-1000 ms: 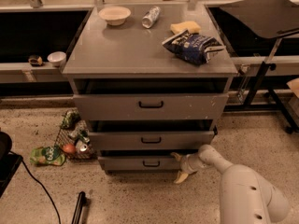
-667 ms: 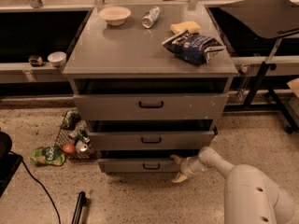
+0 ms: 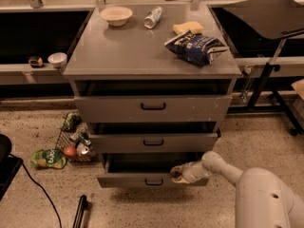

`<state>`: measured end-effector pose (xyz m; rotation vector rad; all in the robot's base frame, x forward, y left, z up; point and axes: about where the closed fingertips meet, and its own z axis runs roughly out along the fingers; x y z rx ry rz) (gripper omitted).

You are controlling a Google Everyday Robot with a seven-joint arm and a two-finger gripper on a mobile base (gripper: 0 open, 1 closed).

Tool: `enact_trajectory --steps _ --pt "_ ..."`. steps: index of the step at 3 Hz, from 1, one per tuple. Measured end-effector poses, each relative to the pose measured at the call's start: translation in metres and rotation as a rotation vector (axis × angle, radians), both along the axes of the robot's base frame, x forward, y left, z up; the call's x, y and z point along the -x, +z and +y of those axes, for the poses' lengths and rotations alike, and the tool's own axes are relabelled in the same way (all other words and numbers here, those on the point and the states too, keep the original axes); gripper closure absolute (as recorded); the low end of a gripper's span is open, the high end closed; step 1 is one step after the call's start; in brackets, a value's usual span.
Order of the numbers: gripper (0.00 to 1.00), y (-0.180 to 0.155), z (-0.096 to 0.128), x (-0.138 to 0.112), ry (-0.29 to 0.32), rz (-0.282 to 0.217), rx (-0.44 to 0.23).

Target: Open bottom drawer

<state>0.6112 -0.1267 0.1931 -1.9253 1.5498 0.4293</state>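
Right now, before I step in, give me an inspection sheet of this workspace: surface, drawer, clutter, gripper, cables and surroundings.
Surface: grey cabinet top holds a bowl, a can, a sponge and a chip bag.
Job's things: bottom drawer pulled partly out, dark gap above its front; its handle is free.
Clutter: wire basket of cans and a green pouch on the floor, left of the cabinet.
Grippers: gripper at the bottom drawer's top edge, right of the handle.
Cables: one black cable across the floor, lower left.
Surroundings: speckled floor; black stand at right.
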Motion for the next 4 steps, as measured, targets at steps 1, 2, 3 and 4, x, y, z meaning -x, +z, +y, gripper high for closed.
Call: enact_trajectory --steps 1,2,3,4 --pt "1.0 0.0084 0.0076 0.0156 0.021 0.004 -0.037" --pt "0.82 0.0109 0.0138 0.023 0.045 0.015 -0.059" --pt "0.58 0.0109 0.0138 0.023 0.045 0.015 -0.059" --pt "0.35 0.0108 0.0139 0.0231 0.045 0.015 -0.059"
